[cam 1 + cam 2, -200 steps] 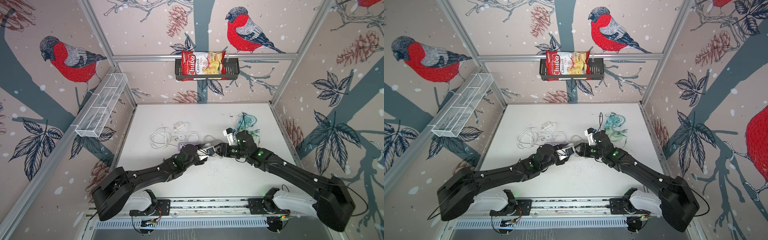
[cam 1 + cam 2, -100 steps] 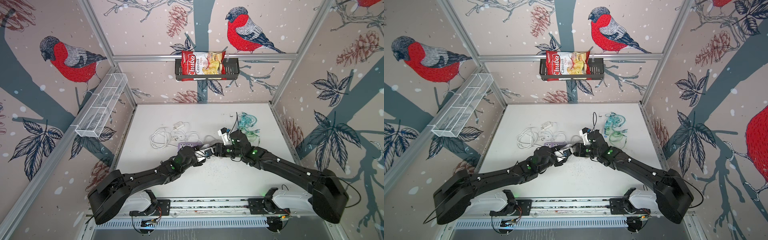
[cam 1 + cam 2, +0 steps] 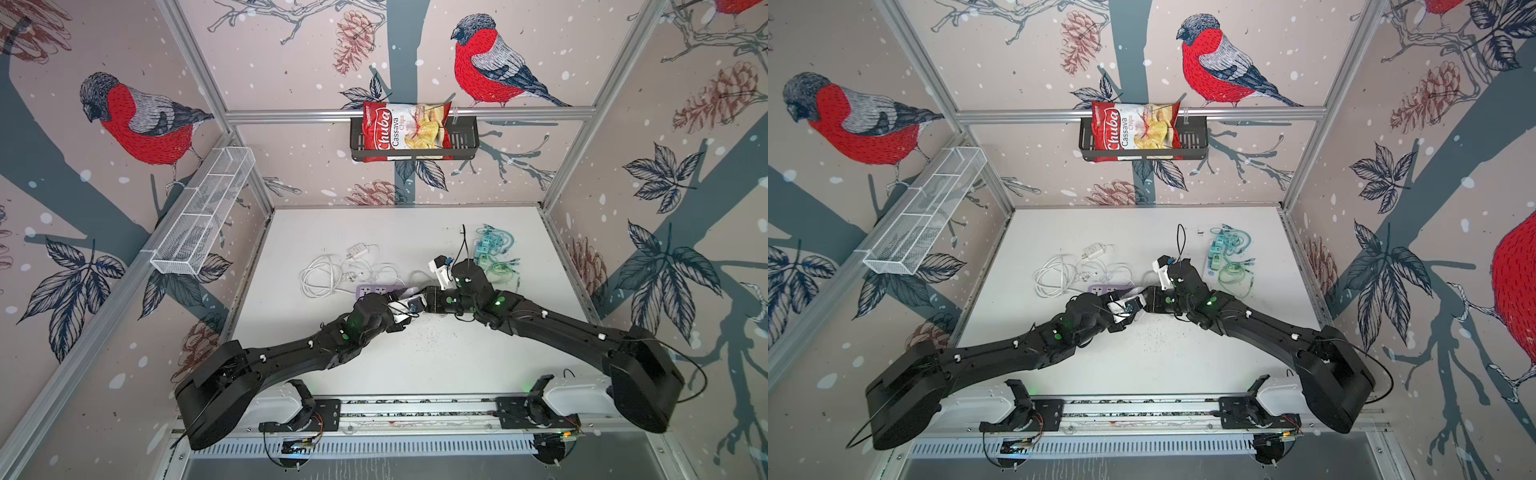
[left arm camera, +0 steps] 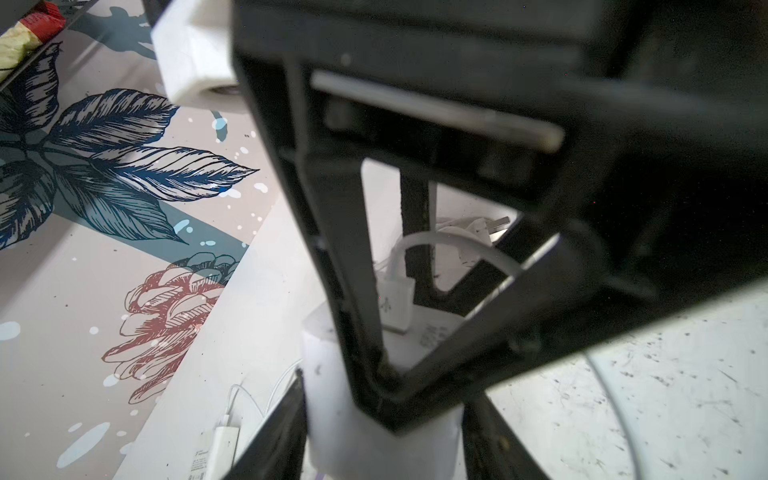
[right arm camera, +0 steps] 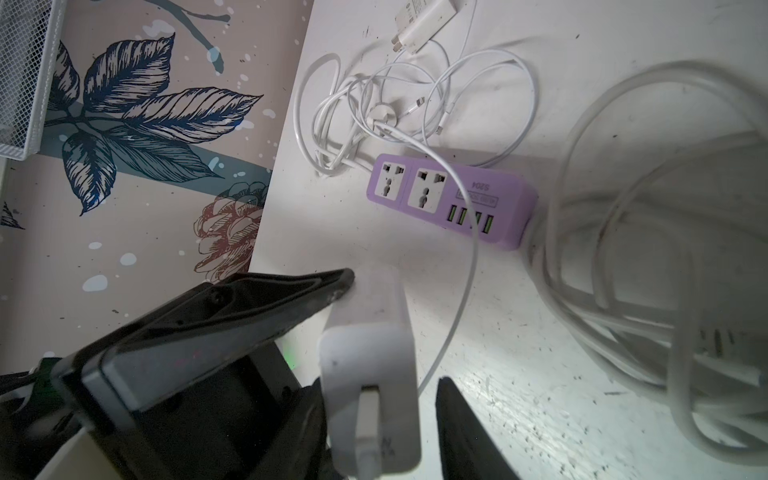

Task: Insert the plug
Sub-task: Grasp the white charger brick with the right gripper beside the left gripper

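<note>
**Item: white adapter** [image 5: 365, 328]. This is a rounded rectangular block in matt white. A white USB plug [image 5: 369, 415] is sitting in one end face. A thin white cable [image 5: 468, 266] is arcing away from the plug toward a tangle of white leads [image 5: 374, 104]. Small grey print is showing beside the plug in the left wrist view. The prong end is facing away from the right wrist camera and is not showing.

**Location.** The adapter is sitting over the middle of the tabletop [image 3: 415, 365], between the two claws. It is near the purple power strip [image 5: 449, 199] but apart from it. It is being held up clear of the surface.

**Axis.** The long axis is running roughly across the tabletop, in line with the right claw [image 5: 380, 386] — the cable end is pointing toward the right arm and the far end toward the strip.

**Left claw** [image 4: 386, 399]. It is clamping the block from both sides, with its jaws standing at the block's width.

**Right claw.** Its jaws are standing partly apart and flanking the cable end. A sliver of tabletop is showing between one finger [image 5: 457, 432] and the block, so no grip is showing.

**Power strip.** It is lying flat with its face up — two universal sockets and four green USB ports are showing.
</note>
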Motion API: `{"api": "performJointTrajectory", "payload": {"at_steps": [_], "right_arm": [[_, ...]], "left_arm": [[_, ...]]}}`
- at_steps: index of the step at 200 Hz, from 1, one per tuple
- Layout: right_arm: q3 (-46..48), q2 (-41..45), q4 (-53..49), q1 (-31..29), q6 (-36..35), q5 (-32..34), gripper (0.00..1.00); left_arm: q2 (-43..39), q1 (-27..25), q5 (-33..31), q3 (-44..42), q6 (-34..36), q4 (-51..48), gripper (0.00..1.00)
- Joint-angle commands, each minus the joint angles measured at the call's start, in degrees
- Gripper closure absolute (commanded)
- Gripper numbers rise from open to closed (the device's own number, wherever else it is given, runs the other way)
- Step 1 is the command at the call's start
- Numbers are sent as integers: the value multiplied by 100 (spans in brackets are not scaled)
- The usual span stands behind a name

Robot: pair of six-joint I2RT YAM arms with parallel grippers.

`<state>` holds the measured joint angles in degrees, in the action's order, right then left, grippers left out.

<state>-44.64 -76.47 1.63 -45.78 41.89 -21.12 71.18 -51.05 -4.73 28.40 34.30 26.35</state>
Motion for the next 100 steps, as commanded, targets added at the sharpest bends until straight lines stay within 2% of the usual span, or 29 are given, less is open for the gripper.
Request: {"api": "performJointTrajectory", "payload": {"at_steps": [1, 53, 100], "right_arm": [[-60, -45, 137, -28, -97, -33, 57], [-107, -115, 119, -71, -128, -50, 64], [-132, -185, 131, -107, -163, -111, 83]], "left_arm": [[-38, 18, 8, -6, -72, 296, 62], [-55, 25, 12, -45, -91, 320, 62], [-60, 25, 4, -52, -108, 371, 59]]}}
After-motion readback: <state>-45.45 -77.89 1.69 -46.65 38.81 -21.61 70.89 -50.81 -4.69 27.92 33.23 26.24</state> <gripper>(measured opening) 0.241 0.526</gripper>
